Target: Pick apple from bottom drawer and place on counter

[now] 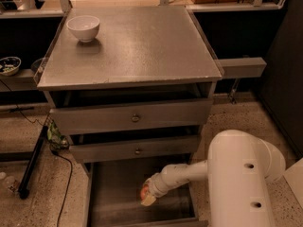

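Note:
The bottom drawer (111, 193) is pulled out at the bottom of the view, its grey floor bare on the left. The apple (143, 191) shows as a small red-orange patch inside the drawer, right against the tip of my gripper (147, 196). My white arm reaches in from the right and its wrist covers most of the fruit. The counter (142, 46) is the grey cabinet top above.
A white bowl (84, 27) stands at the counter's back left corner. Two slightly open drawer fronts with brass knobs (135, 118) sit above the open drawer. A black cable and a stand leg (31, 164) lie on the speckled floor at the left.

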{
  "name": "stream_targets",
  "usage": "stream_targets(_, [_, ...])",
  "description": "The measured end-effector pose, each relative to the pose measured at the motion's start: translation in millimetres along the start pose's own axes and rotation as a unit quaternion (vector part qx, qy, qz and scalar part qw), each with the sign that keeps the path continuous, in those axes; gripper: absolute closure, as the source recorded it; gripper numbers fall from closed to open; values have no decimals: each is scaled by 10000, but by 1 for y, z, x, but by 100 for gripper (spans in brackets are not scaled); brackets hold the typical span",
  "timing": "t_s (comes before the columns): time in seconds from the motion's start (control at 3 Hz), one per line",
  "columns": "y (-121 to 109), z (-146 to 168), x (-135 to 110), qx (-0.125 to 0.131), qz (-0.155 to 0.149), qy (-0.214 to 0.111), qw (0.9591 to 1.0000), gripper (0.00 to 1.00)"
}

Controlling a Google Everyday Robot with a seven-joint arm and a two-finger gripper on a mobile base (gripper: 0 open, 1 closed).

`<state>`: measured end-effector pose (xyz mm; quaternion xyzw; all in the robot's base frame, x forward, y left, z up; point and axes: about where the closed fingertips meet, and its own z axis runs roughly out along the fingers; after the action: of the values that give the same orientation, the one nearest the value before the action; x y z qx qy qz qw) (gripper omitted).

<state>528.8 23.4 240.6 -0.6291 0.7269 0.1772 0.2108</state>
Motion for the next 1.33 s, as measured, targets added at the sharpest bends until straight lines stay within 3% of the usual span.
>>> stream_targets(0.33, [-3, -17, 1, 98, 39, -105, 9999, 100])
stream_targets(1.0, [-17, -93, 21, 768, 264, -8, 9967, 100])
stream_targets(1.33, [-29, -162, 33, 1359, 319, 284, 9898, 100])
